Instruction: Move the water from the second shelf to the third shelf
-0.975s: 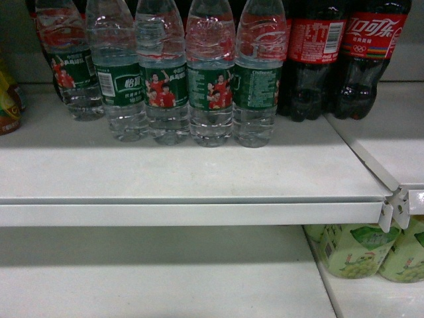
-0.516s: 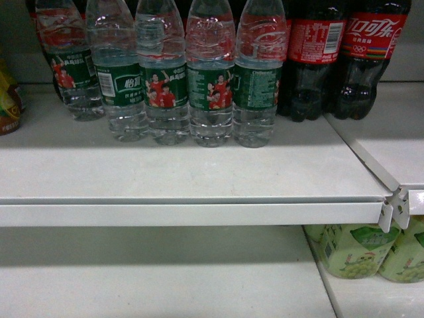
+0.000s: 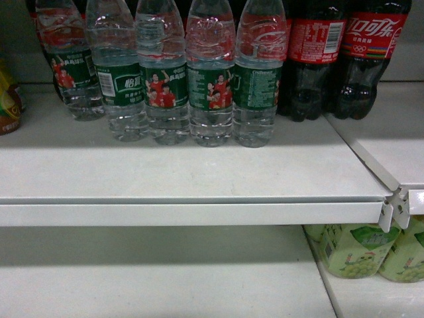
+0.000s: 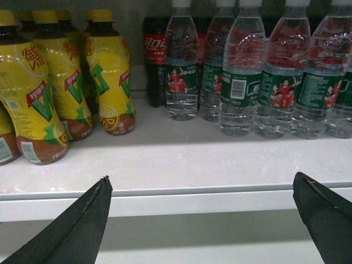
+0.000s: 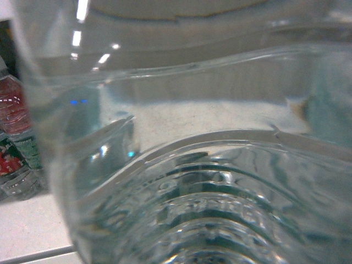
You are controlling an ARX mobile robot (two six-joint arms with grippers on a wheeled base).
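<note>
1. On the upper shelf (image 3: 199, 172) in the head view, I count five bottles of water (image 3: 212, 86) upright in a close row, green labels facing out.
2. Right of them stand at least two dark cola bottles (image 3: 368, 59), red labels forward, the nearest one just beside the last water bottle.
3. At the far left edge, one yellow-and-brown bottle (image 3: 8, 99) shows only in part.
4. Down on the lower shelf (image 3: 152, 278), two pale green drinks (image 3: 351, 248) sit at the right, side by side.
5. From my left wrist I see at least four yellow-labelled bottles (image 4: 63, 82) (more caps show behind them), one cola bottle at the back, and the water row to the right.
6. My left end effector (image 4: 201, 177) is spread wide, its dark fingers (image 4: 82, 225) low at either side, in front of the shelf edge and touching nothing.
7. My right wrist view is filled by one clear ribbed water bottle (image 5: 209, 209), pressed very near the lens.
8. My right end effector is out of sight, so I cannot tell whether it grips.
</note>
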